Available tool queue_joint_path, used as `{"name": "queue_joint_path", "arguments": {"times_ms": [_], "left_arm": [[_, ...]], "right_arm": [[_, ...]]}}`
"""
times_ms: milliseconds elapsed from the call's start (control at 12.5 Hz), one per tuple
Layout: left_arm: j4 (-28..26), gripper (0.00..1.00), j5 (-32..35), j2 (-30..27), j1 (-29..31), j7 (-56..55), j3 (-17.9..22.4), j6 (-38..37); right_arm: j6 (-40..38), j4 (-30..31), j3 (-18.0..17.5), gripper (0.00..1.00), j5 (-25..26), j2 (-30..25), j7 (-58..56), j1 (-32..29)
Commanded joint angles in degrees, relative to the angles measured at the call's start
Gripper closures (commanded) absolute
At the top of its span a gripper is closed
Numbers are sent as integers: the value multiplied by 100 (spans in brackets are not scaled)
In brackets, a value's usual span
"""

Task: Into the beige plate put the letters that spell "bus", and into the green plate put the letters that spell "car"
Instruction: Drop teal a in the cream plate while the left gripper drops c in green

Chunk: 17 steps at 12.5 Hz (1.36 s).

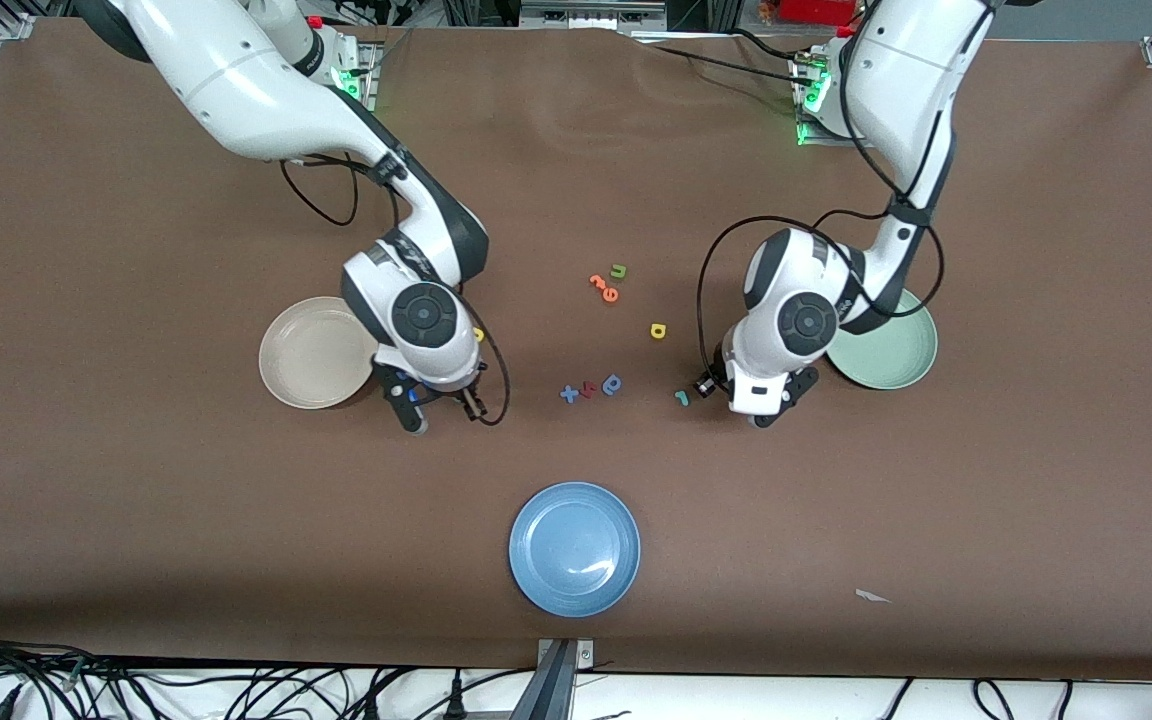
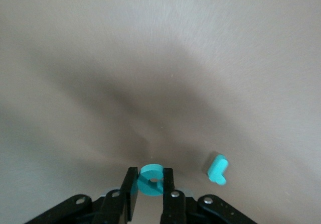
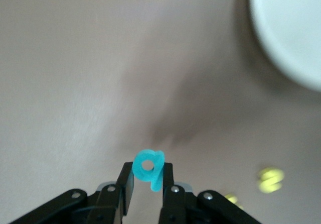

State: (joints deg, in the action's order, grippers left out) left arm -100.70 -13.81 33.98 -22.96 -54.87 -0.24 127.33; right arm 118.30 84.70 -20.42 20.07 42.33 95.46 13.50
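Teal c (image 2: 150,179) between left jaws, teal b (image 3: 149,168) between right jaws — both pinched

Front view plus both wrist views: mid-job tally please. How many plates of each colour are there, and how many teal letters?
Beige plate: 1
Green plate: 1
Blue plate: 1
Teal letters: 3. These are the teal c in the left gripper, the teal b in the right gripper, and the teal r loose on the table.
Total: 6

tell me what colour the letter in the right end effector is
Teal. The right end effector is shut on the letter b, shown best in the right wrist view.
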Motion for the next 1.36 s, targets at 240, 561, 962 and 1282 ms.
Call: {"name": "queue_joint_path", "arguments": {"times_ms": [240,561,962,1282], "left_arm": [[350,100,26,-858,1468,2969,15,-2967],[139,100,958,-262,1811,3702,-2,-2881],[-292,67,1056,4,1874,3835,6,-2467],[-3,0,933,-408,1857,3739,-37,-2748]], "right_arm": [[-615,1432,572,92,-846,-1234,-3142,-629],[373,3090,977,92,-918,-1806,-4455,-936],[1284,3694,1075,2,-926,-2175,-4404,-989],[905,3220,812,6,-1565,-2273,-3898,-980]]}}
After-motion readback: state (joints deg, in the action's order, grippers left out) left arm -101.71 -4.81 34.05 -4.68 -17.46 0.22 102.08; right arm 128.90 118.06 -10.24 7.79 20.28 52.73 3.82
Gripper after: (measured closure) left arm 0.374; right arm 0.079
